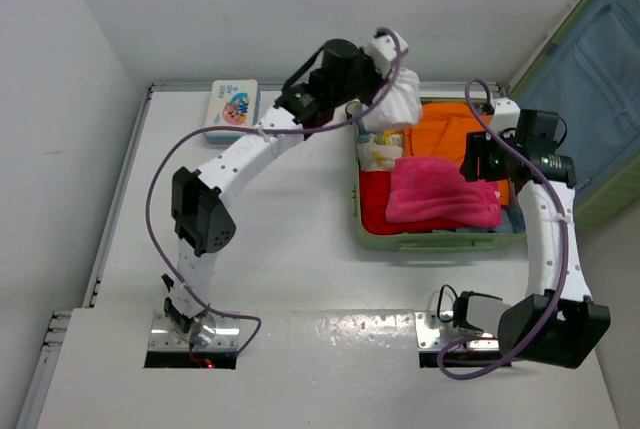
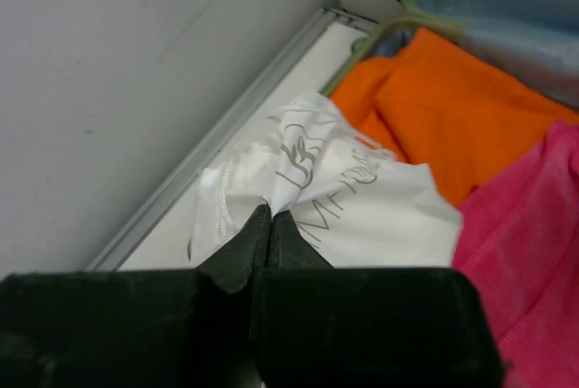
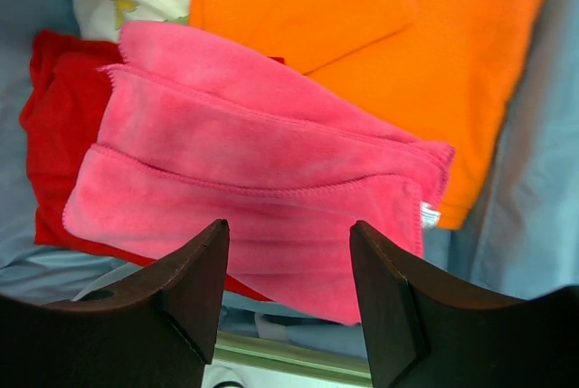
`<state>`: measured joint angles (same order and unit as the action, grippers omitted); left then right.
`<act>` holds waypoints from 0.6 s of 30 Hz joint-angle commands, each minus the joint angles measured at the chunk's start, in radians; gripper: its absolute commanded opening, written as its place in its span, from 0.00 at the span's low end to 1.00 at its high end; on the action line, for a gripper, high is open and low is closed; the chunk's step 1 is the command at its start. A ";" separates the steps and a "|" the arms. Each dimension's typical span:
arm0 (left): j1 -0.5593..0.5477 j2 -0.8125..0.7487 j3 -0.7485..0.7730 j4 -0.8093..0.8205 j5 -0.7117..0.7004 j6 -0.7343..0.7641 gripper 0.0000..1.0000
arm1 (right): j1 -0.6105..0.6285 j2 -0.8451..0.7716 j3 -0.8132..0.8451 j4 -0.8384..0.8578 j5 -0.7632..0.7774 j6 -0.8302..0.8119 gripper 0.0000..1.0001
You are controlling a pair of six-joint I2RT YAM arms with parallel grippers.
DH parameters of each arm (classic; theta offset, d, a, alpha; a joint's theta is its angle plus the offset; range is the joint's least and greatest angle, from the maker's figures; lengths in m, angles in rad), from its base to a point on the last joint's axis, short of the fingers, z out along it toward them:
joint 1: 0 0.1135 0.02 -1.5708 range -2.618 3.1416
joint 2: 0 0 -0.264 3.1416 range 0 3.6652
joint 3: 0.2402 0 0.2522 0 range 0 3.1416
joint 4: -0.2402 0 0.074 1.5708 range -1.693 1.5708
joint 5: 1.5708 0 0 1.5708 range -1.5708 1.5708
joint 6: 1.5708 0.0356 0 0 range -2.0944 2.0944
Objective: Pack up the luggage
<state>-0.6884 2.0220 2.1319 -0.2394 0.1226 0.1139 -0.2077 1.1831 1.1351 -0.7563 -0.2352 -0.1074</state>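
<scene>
White shirt (image 2: pixel 362 212) pinched in shut left fingers (image 2: pixel 270 230) at the far corner of the luggage (image 1: pixel 440 243), open on the worktop (image 1: pixel 300 249)'s right. Only the right wrist view shows right fingers (image 3: pixel 210 257) parted, empty, over pink towel (image 3: pixel 244 180).

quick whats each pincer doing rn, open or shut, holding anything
Left pincer: closed, pinching the white printed cloth.
Right pincer: open, holding nothing, above the pink towel.

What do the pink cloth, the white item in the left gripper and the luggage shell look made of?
Pink cloth: plush terry or microfibre, likely; fuzzy nap, stitched hems. White item: thin printed fabric, maybe cotton; it crumples in the shut left gripper. Luggage: seemingly hard matte plastic; smooth light-green rim.
</scene>
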 commanded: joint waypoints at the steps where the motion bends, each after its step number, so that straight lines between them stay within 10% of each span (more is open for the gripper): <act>1: -0.062 0.024 0.020 -0.008 -0.014 0.121 0.00 | -0.025 -0.036 -0.011 0.040 -0.003 0.009 0.55; 18: -0.102 0.075 -0.144 -0.090 0.008 0.000 0.00 | -0.093 -0.008 -0.003 0.018 -0.090 0.011 0.55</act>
<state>-0.7967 2.0727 1.9594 -0.3706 0.1585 0.1520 -0.2951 1.1610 1.1202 -0.7502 -0.2859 -0.1070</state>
